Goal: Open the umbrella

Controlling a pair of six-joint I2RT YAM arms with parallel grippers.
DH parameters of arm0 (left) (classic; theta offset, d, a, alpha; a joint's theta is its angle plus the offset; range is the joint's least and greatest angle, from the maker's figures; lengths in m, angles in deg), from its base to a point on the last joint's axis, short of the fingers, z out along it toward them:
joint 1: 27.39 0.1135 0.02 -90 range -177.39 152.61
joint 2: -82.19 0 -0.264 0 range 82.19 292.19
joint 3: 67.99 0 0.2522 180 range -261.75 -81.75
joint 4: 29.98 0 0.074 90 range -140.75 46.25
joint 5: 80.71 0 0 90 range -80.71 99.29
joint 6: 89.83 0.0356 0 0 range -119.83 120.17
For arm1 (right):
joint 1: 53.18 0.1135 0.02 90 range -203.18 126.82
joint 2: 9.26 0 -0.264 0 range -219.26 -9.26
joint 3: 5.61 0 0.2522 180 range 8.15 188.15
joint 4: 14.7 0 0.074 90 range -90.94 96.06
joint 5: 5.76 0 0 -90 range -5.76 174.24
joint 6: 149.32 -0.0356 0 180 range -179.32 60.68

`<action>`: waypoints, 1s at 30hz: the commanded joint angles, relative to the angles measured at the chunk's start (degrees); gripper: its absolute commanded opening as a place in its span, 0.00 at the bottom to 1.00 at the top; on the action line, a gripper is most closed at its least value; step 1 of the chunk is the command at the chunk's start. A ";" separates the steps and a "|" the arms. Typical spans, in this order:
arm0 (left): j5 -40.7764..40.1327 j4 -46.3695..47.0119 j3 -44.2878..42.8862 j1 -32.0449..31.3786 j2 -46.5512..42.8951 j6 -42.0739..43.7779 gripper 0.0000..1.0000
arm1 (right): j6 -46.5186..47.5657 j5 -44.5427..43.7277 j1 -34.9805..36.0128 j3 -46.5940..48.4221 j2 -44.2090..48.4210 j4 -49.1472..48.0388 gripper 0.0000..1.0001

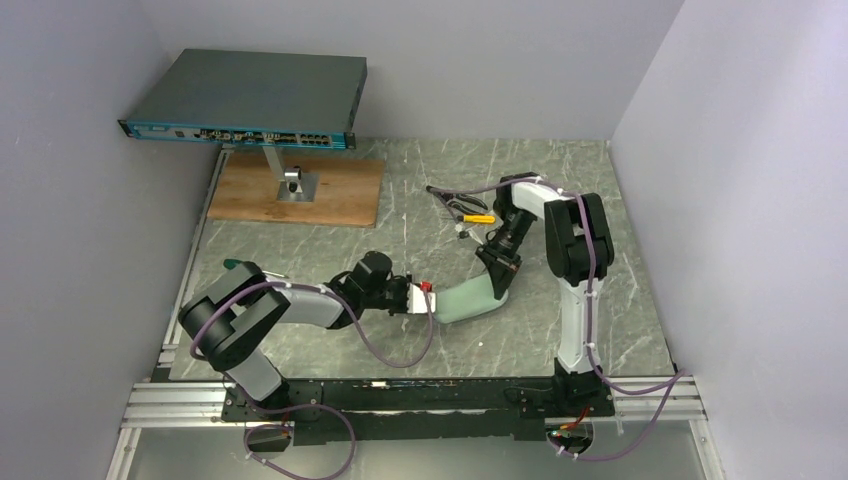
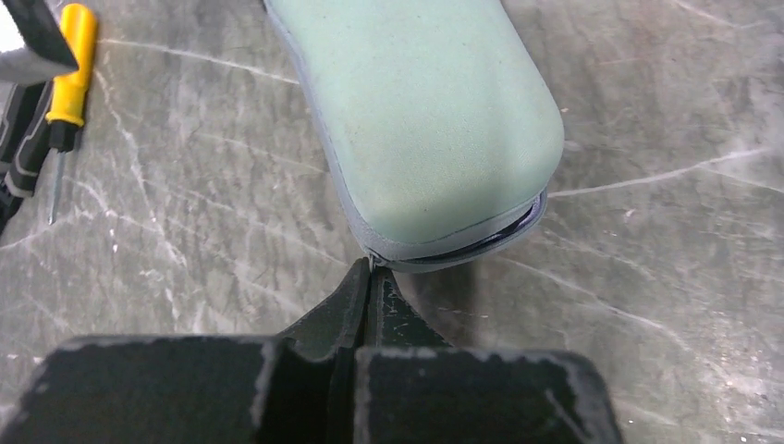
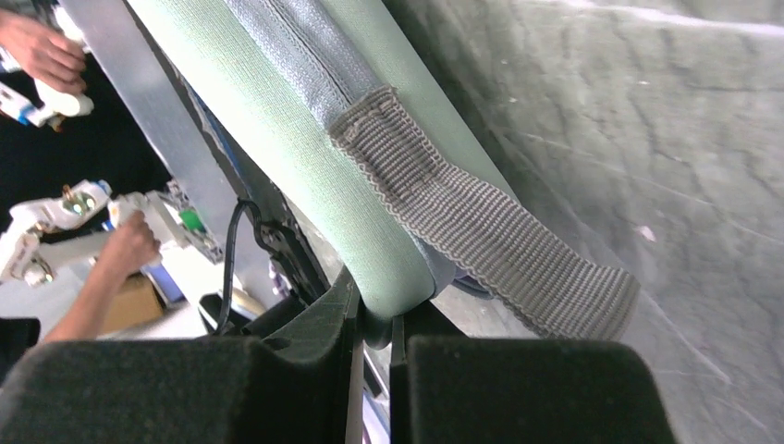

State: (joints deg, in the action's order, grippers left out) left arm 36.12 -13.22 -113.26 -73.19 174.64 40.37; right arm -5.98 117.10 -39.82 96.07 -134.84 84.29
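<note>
Gripping matte oval case point(image 3: 277, 139): right pincer point(image 3: 374, 319) | left pincer point(image 2: 370, 275) closed, at seam point(image 2: 444, 252)

From high above and behind the arm bases, looking down and forward, far enough back to take in the whole marble table point(image 1: 400, 190). From the left wrist, low and close, facing out over the left gripper point(image 2: 371, 268) onto the rounded end of the pale green case point(image 2: 434, 120) at the jaw tips. From the right wrist, closer yet, over the right gripper point(image 3: 373, 313), along the same case between the jaws. Shared by all three: that case.
</note>
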 commanded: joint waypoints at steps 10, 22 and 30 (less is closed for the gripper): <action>-1.82 1.97 -8.55 -2.29 5.03 -2.34 0.00 | 10.56 -5.99 13.37 -6.98 -0.37 -1.69 0.00; 2.23 0.64 -11.16 -0.28 5.87 -5.06 0.00 | 8.74 -5.23 13.51 -2.85 0.18 -3.09 0.00; -4.96 0.08 -18.04 -1.89 11.00 -11.20 0.00 | 6.67 -2.02 13.66 0.10 -0.78 -1.86 0.00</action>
State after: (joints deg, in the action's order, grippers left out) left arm 41.01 -19.93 -125.39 -75.92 183.82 32.92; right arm -2.70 114.19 -27.78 95.59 -134.51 86.41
